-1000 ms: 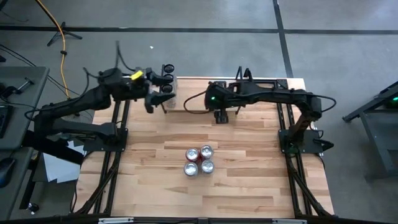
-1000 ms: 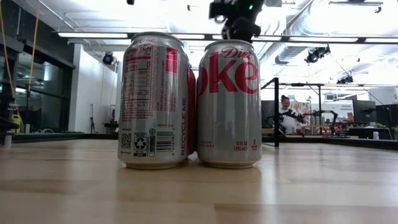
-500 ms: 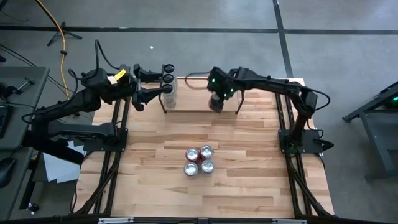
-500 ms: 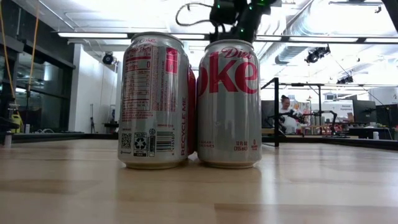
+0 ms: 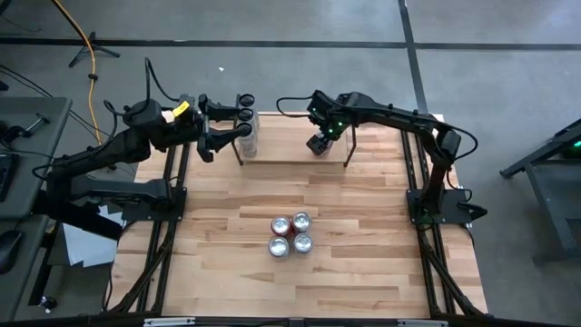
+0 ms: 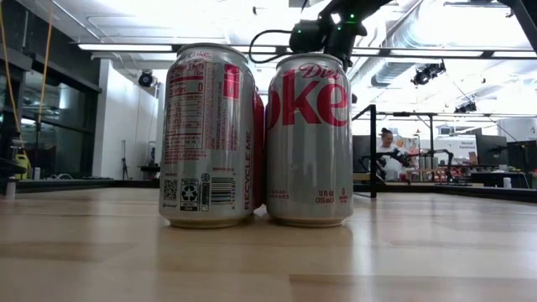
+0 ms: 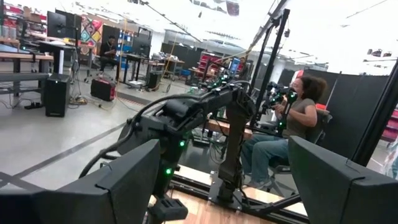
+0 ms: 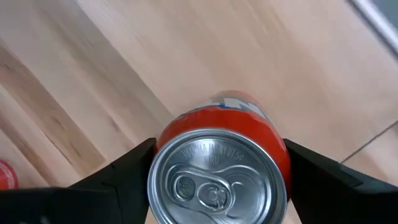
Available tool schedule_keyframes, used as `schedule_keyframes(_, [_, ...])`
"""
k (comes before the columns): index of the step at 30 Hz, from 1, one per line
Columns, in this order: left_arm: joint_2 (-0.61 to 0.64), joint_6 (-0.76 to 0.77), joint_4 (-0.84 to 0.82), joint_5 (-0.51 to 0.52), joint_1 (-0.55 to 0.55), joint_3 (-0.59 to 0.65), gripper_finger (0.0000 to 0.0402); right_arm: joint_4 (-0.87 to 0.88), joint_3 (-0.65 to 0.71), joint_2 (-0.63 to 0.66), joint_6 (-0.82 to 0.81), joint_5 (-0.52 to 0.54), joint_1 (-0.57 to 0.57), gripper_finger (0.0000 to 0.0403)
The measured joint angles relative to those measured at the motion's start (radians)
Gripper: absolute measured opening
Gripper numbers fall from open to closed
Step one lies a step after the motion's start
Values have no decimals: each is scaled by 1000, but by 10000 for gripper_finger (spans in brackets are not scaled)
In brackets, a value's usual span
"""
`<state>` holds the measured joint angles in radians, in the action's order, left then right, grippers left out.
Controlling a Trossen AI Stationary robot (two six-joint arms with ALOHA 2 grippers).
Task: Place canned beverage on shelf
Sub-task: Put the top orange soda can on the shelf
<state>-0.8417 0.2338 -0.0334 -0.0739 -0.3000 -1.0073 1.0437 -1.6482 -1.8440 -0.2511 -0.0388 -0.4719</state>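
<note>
Wooden bench [image 5: 227, 263] carried four cans [image 5: 291, 234]; above the shelf [image 5: 290, 150], right fingers [image 8: 311, 171] grasped a red can [image 8: 217, 168]; left fingers [image 7: 124, 180] spread, empty.

Four cans [image 5: 291, 234] clustered mid-table [image 5: 363, 272], shelf [image 5: 290, 136] at far edge, one can [image 5: 250, 136] over its right half

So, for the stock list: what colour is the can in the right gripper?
Red can, silver top; right wrist view.

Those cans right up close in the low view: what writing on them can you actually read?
"Diet" over "oke", the visible part of the logo: right silver can.
"RECYCLE ME", running up the side: left silver can.
Nutrition panel, barcode and small print at both cans' bases: too small to read.
</note>
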Motion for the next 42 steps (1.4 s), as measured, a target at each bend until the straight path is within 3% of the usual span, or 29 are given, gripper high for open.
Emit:
schedule_keyframes(6, [0, 0, 0, -1, 0, 0, 304, -4, -4, -19, -15, -8, 0, 283])
schedule_keyframes(12, [0, 0, 0, -1, 0, 0, 304, -23, 0, -20, -37, 3, -6, 370])
schedule_keyframes(15, [0, 0, 0, -1, 0, 0, 304, -24, 0, -20, -37, 3, -15, 390])
schedule_keyframes(23, [0, -1, 0, -1, 0, 0, 304, -16, -9, -15, -36, 3, -38, 396])
schedule_keyframes(34, [0, -2, -29, -1, 0, 0, 304, 109, -247, -13, -15, 102, -14, 398])
schedule_keyframes(38, [0, -2, -60, -1, 0, 0, 304, 178, -290, -6, -37, 189, 39, 398])
schedule_keyframes(42, [0, -2, -74, -1, 0, 0, 304, 163, -231, 26, -97, 280, 120, 398])
